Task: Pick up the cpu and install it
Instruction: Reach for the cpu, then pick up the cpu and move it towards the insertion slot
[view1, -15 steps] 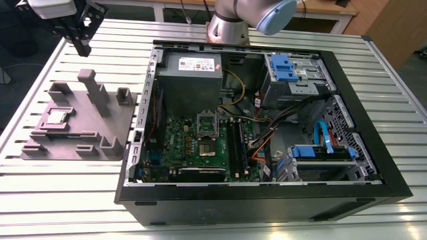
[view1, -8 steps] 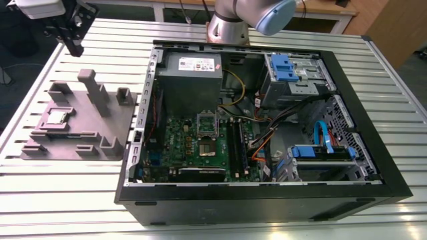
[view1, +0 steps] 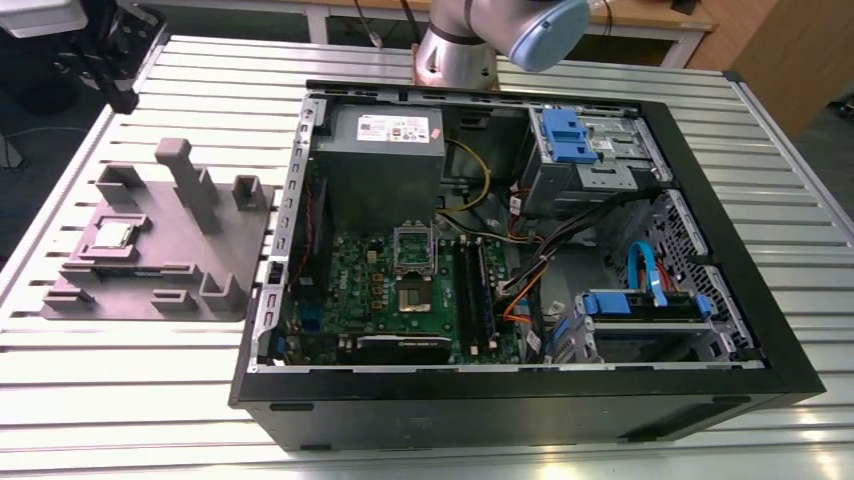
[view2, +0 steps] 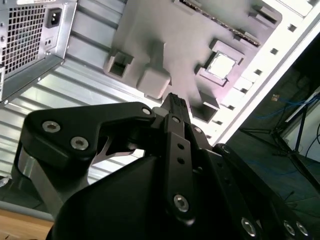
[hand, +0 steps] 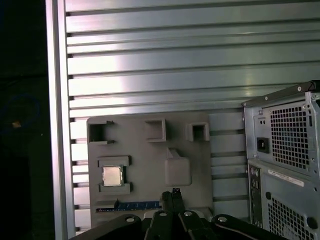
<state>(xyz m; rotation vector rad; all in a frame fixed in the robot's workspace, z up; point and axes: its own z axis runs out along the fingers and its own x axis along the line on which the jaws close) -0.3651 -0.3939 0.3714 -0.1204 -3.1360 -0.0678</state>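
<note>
The cpu is a small silvery square lying in a recess of the grey plastic plate, on the exterior view's left beside the open computer case. Both wrist views look down on it from well above: the cpu sits flat in the plate. My gripper hangs high over the plate, apart from the cpu, its dark fingers pressed together with nothing between them. On the green motherboard the socket lies bare, with its shiny metal frame swung up.
Upright blocks rise from the plate near the cpu. The arm stands behind the case. A power supply, blue drive bays and loose cables crowd the case. Slatted metal table lies all around.
</note>
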